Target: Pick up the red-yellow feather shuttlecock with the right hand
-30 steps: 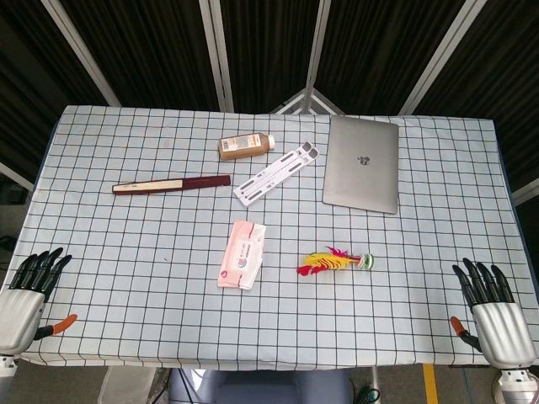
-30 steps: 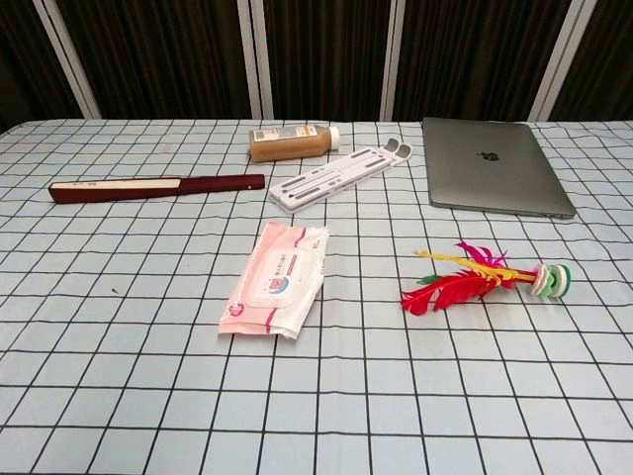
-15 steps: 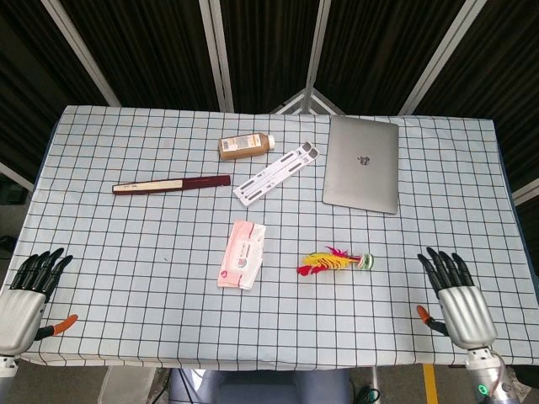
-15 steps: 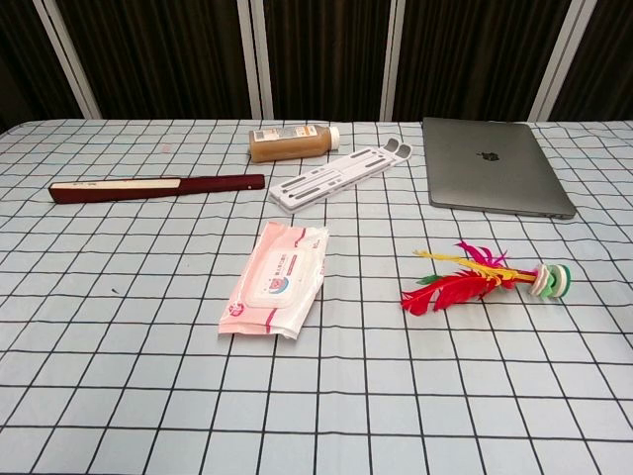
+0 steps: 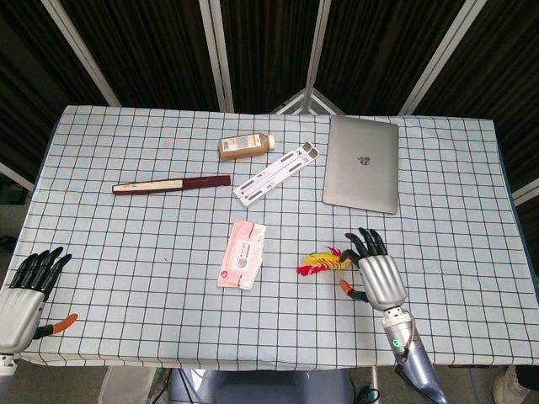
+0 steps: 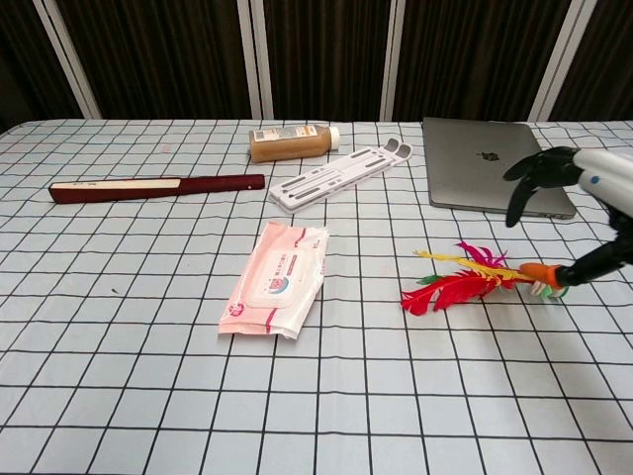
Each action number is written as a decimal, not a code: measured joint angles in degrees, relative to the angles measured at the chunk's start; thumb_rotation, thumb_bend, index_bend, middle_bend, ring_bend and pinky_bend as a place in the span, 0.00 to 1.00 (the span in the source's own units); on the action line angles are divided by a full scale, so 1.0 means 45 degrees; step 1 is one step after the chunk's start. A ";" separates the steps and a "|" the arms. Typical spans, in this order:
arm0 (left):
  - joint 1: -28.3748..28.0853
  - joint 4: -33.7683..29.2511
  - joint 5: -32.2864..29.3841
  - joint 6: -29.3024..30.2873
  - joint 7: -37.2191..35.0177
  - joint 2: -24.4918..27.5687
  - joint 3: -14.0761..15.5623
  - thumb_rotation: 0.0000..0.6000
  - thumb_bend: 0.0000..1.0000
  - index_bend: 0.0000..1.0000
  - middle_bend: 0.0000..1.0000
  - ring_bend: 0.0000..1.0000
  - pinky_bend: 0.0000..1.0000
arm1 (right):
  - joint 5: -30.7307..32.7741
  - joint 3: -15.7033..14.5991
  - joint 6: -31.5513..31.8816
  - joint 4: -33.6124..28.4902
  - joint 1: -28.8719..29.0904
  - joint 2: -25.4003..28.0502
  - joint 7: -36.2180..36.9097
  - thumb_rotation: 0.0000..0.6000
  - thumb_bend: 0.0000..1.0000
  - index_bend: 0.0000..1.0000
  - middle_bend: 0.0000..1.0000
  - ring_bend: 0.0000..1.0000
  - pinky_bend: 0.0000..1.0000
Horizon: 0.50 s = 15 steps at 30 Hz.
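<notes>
**Right hand over the shuttlecock, grasp not yet made**

Fingers spread and holding nothing, the silver-and-black right hand (image 5: 376, 275) hung above the weighted end of the red-yellow feather shuttlecock (image 5: 324, 262). From the chest view its dark fingertips curled downward above the base, and its orange-tipped thumb reached in low beside the green-and-white disc foot, which the hand hid from overhead. Whether the thumb touched the foot I could not tell. The shuttlecock lay flat on the black-gridded white tablecloth (image 5: 126, 252), feathers pointing toward the robot's left, foot toward its right. By my reckoning the reach was about done, while the closing of the fingers and the lift were left.

Room around the target looked generous. The closed grey laptop (image 5: 362, 174) sat beyond the hand, toward the far side of the table and apart from it, so a straight lift should clear it. The pink-and-white wet-wipes packet (image 5: 242, 254) lay to the left of the feathers with open cloth between. Further off were the white slotted folding stand (image 5: 276, 173), the brown bottle with a white cap (image 5: 247, 146) lying on its side, and the dark red folded fan (image 5: 171, 184), all well away. The near table edge ran close behind the wrist, and that side offered the least slack.

The left hand (image 5: 25, 299) rested at the near left corner, fingers extended and holding nothing, far from all of it.
</notes>
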 measured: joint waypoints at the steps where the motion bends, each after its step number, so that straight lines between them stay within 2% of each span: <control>1: -0.0002 -0.0007 -0.0003 -0.0011 -0.0005 0.0004 0.0004 1.00 0.00 0.00 0.00 0.00 0.00 | 0.0172 0.0080 -0.0039 0.0205 0.0131 -0.0371 -0.0131 1.00 0.34 0.47 0.19 0.00 0.00; 10: -0.0028 -0.0076 -0.0022 -0.0077 -0.0121 0.0059 0.0023 1.00 0.00 0.00 0.00 0.00 0.00 | 0.0993 0.0504 -0.0105 0.1440 0.0870 -0.2364 -0.0595 1.00 0.35 0.48 0.20 0.00 0.00; 15: -0.0045 -0.0115 -0.0049 -0.0116 -0.0225 0.0100 0.0025 1.00 0.00 0.00 0.00 0.00 0.00 | 0.1185 0.0552 -0.0062 0.1995 0.1112 -0.2972 -0.0690 1.00 0.42 0.51 0.21 0.00 0.00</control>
